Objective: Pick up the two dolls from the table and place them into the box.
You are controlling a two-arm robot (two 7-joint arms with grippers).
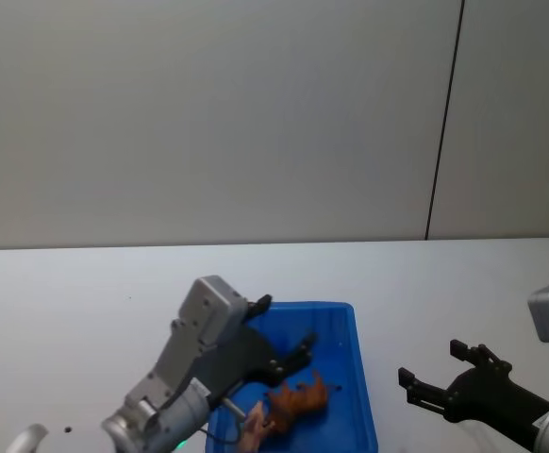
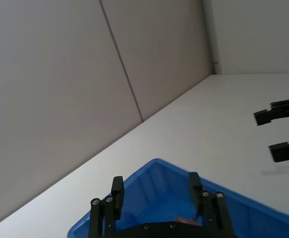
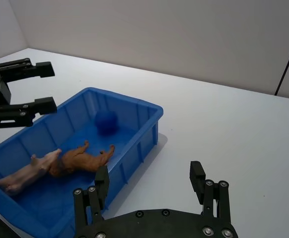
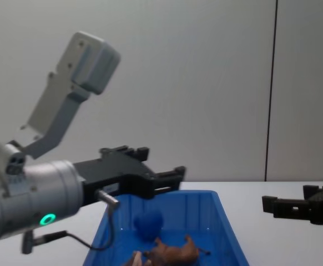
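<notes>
Three toys already lie inside the bin. My white desk spreads wide beneath everything, with the blue bin resting on it ahead of me and a little to my left. My left hand hangs above the bin's far half, fingers spread wide and holding nothing. My right hand hovers over bare desk to the right of the bin, well apart from it, its fingers also spread wide with nothing between them. On the bin's floor the brown lion lies on its side with legs sticking out, and the pale pink pig lies touching it at the mane end, nearer my body. A dark blue ball sits in the far part of the bin, apart from both animals.
</notes>
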